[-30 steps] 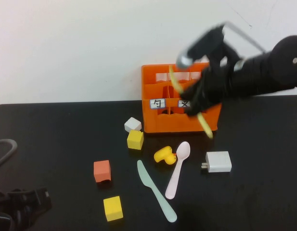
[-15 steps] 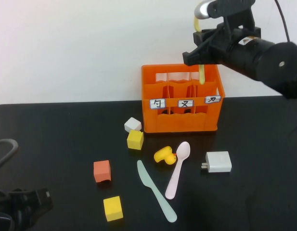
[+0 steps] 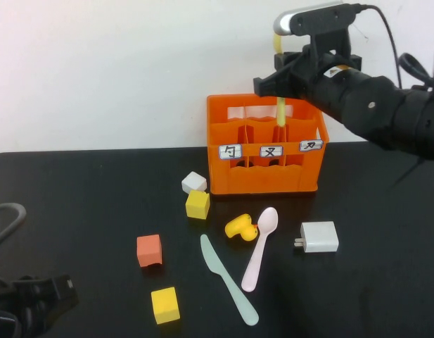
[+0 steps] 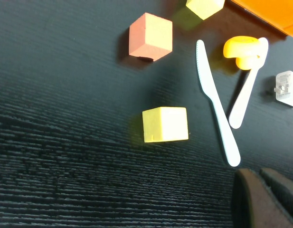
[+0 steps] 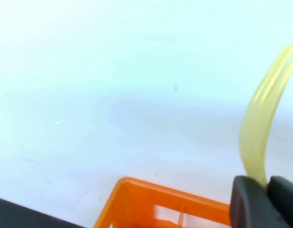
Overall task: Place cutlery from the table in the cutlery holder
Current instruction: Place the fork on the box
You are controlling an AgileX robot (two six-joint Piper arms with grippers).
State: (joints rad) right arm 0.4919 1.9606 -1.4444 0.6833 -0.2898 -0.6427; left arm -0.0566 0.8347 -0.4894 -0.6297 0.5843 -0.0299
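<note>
At lower left of the high view the left gripper (image 3: 34, 299) rests parked, fingers shut and empty; mid-frame on the table (image 3: 385, 282) lie the knife (image 3: 228, 279) and spoon (image 3: 260, 248); beyond, at upper right, the right gripper (image 3: 280, 86) pinches the yellow fork (image 3: 281, 113) upright over the cutlery holder (image 3: 266, 144); released off-centre, the handle may catch a divider and tip out.
</note>
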